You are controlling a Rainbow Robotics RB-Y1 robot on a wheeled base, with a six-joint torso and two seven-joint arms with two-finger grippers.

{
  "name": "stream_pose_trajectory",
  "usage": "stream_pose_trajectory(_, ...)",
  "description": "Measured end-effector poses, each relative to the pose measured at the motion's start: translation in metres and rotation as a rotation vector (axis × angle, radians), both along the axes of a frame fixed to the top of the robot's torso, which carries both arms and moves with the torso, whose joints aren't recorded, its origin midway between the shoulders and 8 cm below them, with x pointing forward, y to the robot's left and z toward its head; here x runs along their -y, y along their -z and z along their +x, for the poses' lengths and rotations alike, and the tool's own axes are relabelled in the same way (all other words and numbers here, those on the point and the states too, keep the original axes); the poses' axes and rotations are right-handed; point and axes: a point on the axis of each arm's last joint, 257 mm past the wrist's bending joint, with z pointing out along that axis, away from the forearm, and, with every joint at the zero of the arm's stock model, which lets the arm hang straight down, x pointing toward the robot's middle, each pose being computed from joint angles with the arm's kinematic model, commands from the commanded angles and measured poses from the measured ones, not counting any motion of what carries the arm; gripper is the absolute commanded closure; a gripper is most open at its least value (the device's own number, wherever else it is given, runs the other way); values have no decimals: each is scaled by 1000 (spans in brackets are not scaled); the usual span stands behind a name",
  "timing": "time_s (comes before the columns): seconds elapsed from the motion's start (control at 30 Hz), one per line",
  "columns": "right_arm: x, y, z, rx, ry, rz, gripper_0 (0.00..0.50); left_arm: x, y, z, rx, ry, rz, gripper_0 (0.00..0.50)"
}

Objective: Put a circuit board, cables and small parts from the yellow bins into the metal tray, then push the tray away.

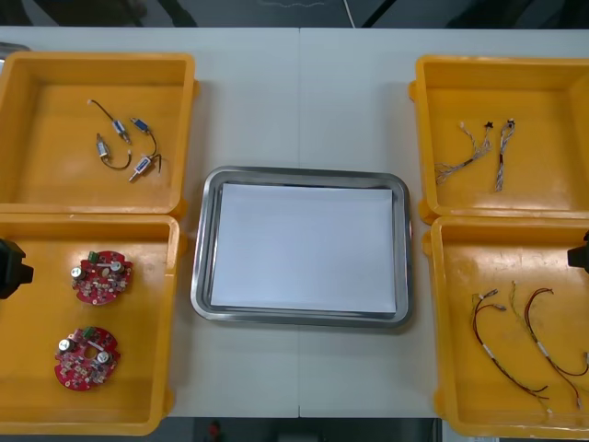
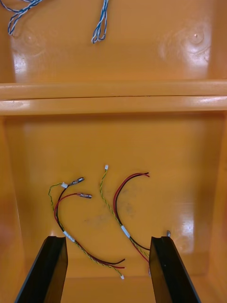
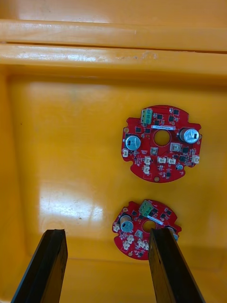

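Note:
The metal tray (image 1: 205, 276), white inside, lies at the table's middle with nothing in it. Two round red circuit boards (image 1: 102, 276) (image 1: 86, 357) rest in the near left yellow bin (image 1: 28, 387). My left gripper (image 3: 106, 265) hangs open above that bin; one fingertip (image 3: 170, 255) overlaps the nearer board (image 3: 139, 229), and the other board (image 3: 161, 143) lies farther on. My right gripper (image 2: 109, 267) is open over the near right bin (image 1: 460, 387), with two red and yellow cables (image 2: 118, 208) (image 2: 71, 227) between and beyond its fingers.
The far left bin (image 1: 37, 92) holds several small metal parts (image 1: 124, 147) on black leads. Twisted blue and white cables (image 1: 483, 152) (image 2: 100, 23) lie in the far right bin (image 1: 552, 92). Both arms show at the front view's side edges (image 1: 9, 267) (image 1: 580, 253).

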Motion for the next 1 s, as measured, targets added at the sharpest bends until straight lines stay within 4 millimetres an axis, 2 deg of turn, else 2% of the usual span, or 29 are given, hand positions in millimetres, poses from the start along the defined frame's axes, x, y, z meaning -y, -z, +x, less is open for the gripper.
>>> stream_pose_trajectory(1.0,0,0,0,0,0,0,0,0,0,0,0,0,0,0)
